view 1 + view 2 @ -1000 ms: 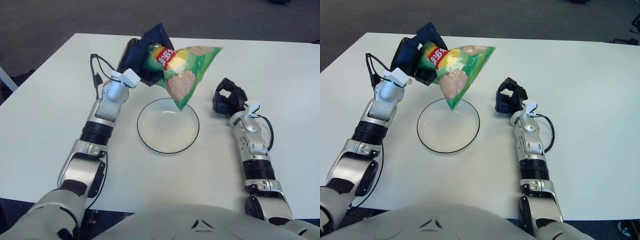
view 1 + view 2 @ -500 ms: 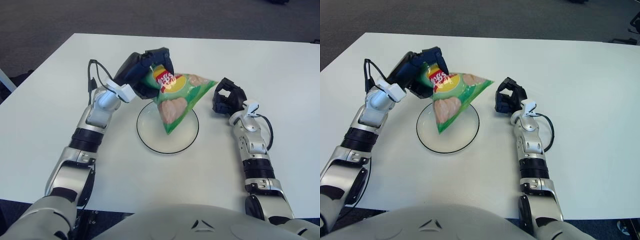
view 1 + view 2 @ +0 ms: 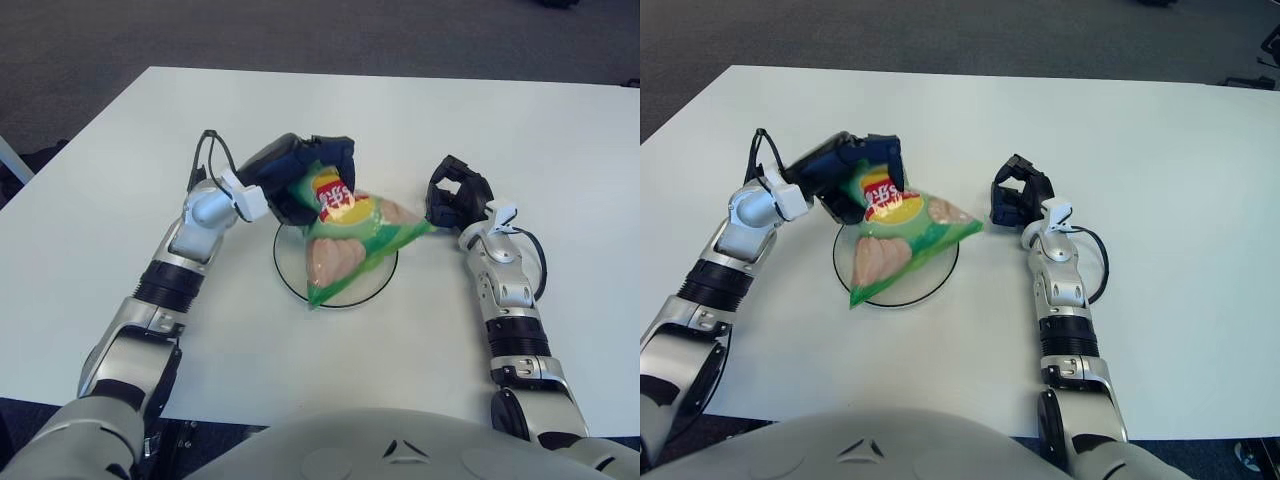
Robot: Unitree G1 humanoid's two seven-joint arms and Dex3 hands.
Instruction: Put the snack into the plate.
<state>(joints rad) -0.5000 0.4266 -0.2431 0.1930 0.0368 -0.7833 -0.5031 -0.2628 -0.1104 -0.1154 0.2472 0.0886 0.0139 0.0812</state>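
Observation:
A green snack bag (image 3: 352, 236) with a red and yellow logo hangs above the white plate with a dark rim (image 3: 289, 277) in the middle of the table. My left hand (image 3: 305, 180) is shut on the bag's top left corner, just above the plate's far left rim. The bag's lower corner reaches over the plate's near rim. My right hand (image 3: 455, 195) rests on the table right of the plate, fingers curled and holding nothing, close to the bag's right corner.
The white table (image 3: 560, 150) stretches wide to the right and far side. Its left edge and dark carpet (image 3: 60, 60) lie to the left. A black cable (image 3: 205, 150) loops at my left wrist.
My left hand has lowered the bag closer to the plate. The bag still hangs from my left hand. My right hand has not moved.

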